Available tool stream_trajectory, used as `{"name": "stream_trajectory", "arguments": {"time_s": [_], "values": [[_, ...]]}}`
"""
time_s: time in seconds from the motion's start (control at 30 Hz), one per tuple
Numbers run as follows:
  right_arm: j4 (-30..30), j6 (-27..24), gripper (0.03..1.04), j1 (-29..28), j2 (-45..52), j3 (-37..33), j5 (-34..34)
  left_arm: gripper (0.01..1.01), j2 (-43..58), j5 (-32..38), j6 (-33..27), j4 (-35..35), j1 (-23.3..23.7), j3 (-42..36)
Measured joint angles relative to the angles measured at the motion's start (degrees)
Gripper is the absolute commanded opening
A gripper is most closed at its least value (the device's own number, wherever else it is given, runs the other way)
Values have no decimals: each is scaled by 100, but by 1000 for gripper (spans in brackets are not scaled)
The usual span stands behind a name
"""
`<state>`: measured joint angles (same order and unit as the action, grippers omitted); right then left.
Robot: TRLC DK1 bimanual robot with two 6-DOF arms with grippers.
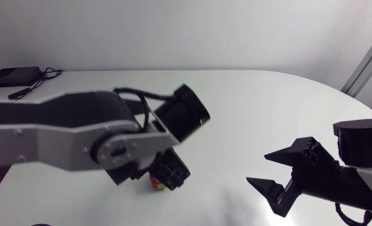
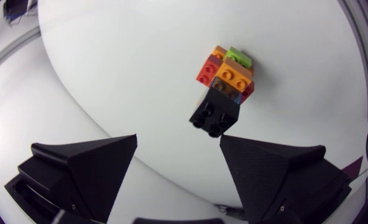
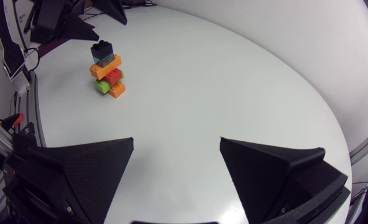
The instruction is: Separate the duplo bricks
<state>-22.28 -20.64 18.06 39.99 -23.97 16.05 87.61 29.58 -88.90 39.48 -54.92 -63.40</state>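
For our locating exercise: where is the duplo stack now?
The duplo stack stands on the table, left of centre, just ahead of the open left gripper; in the head view that arm mostly hides it.

**Head view.** The brick stack (image 1: 155,182) sits almost wholly hidden under the left claw (image 1: 171,171), and only a red and green sliver shows beside it. The claw's fingers are masked by the left arm (image 1: 79,135) above them. The right arm (image 1: 362,172) behind the right claw (image 1: 257,168) is cut off by the edge.

**Left wrist view.** Ahead of the claw, the stack's upper bricks cover its lower ones. The finger bases are cut off.

**Right wrist view.** Past the stack, the left claw is cut off, with only its finger ends showing.
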Motion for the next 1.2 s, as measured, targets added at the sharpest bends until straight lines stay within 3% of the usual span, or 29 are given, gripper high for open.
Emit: {"name": "stream_trajectory", "arguments": {"time_s": [0.2,0.4,0.6,0.8,0.93,1.2], "values": [[0,0,1002,87,2,0,-37,964,-590,-1329,852,520,1086,-302],[17,-92,1002,455,94,-37,-501,961,-785,-2793,1773,1043,2107,-299],[-136,-129,1002,481,748,-566,-315,956,-734,-4155,2441,1220,2970,-127],[-911,-256,998,483,1672,-1740,337,921,-632,-4964,2852,1241,3307,354],[-1040,-328,993,542,2319,-2236,669,908,-623,-5366,3093,1182,3508,540],[-1174,-409,993,809,3204,-2940,1123,884,-337,-5495,3506,181,3650,1178]]}}
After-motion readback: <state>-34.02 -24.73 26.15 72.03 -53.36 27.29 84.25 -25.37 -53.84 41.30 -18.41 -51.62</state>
